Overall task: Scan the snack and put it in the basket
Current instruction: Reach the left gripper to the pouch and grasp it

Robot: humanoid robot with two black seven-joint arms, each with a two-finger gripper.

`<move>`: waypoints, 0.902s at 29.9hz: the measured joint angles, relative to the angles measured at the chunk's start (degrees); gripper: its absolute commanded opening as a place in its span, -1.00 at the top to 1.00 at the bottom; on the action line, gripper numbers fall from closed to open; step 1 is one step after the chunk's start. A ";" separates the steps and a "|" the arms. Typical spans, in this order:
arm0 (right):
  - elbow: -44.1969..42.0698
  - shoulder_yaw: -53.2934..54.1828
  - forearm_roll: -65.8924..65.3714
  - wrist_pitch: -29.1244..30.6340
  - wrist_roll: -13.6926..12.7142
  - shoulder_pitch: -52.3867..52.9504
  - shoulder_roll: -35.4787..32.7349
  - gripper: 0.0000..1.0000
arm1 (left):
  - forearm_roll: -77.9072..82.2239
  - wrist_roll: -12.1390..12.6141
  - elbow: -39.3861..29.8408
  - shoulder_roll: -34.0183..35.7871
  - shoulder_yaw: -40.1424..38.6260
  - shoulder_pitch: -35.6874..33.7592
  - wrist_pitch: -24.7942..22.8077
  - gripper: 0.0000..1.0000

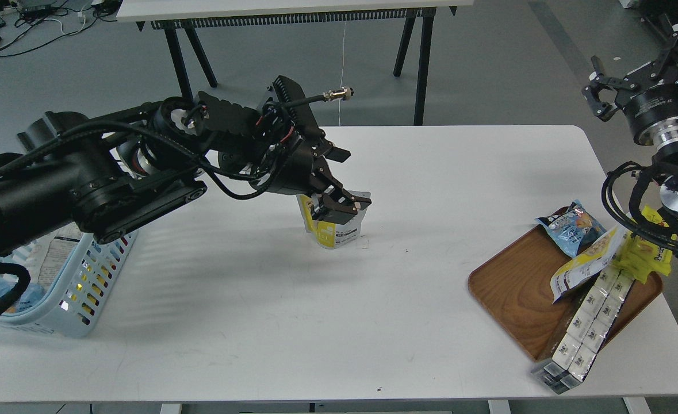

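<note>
Snack point(339, 233) — top hidden (left pincer point(339, 206))

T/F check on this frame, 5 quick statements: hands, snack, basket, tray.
1. The left hand grips the snack. True.
2. The snack is already in the basket. False: it is at mid-table, well right of the basket.
3. The right hand holds a pack. False: it is raised off the table's right edge, holding nothing.
4. The wooden tray sits on the table's right side. True.
5. The tray is bare. False: several packs lie on it, including a blue bag.
</note>
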 measured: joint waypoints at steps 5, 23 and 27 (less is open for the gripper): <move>0.31 0.50 0.00 0.00 0.88 -0.39 0.77 -0.98 | 0.00 0.12 4.66 -0.55 2.11 0.30 2.90 -0.60; 1.30 1.33 -0.46 0.00 1.19 -0.28 0.36 -0.98 | 0.00 0.34 10.97 -3.49 4.76 2.31 6.12 -0.02; 1.34 1.40 -0.61 0.00 1.17 -0.29 0.44 -0.99 | 0.00 0.32 11.77 -3.56 4.76 2.51 6.12 0.06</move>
